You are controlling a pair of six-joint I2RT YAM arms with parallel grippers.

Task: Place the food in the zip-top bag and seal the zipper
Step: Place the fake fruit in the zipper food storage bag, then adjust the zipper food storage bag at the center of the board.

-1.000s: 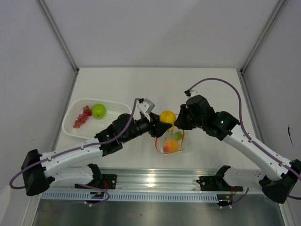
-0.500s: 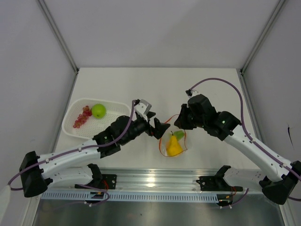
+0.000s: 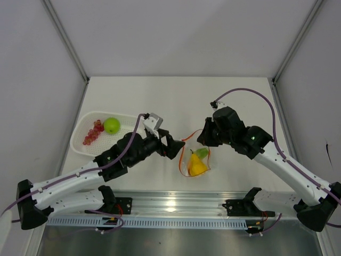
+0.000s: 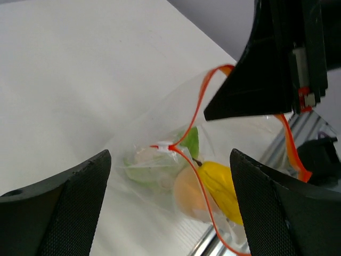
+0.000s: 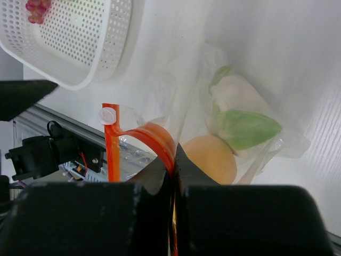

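The clear zip-top bag [image 3: 195, 160] stands at the table's front centre, its red-orange zipper [image 3: 184, 154] gaping open. Inside lie a yellow piece [image 3: 196, 167], a round orange [image 4: 193, 193] and a pale whitish piece with green leaves [image 5: 238, 111]. My right gripper [image 3: 205, 140] is shut on the zipper strip [image 5: 160, 140] and holds the mouth up. My left gripper [image 3: 175, 148] is open and empty, just left of the bag [image 4: 176, 176]. The green apple [image 3: 112, 125] and the red-purple grapes [image 3: 91, 134] lie in the white basket [image 3: 80, 149].
The white perforated basket stands at the left, behind my left arm; its corner shows in the right wrist view [image 5: 74, 40]. A metal rail [image 3: 176, 205] runs along the table's near edge, close in front of the bag.
My left gripper let the yellow piece drop into the bag, opened, and drew back to the left. The right gripper kept hold of the zipper.
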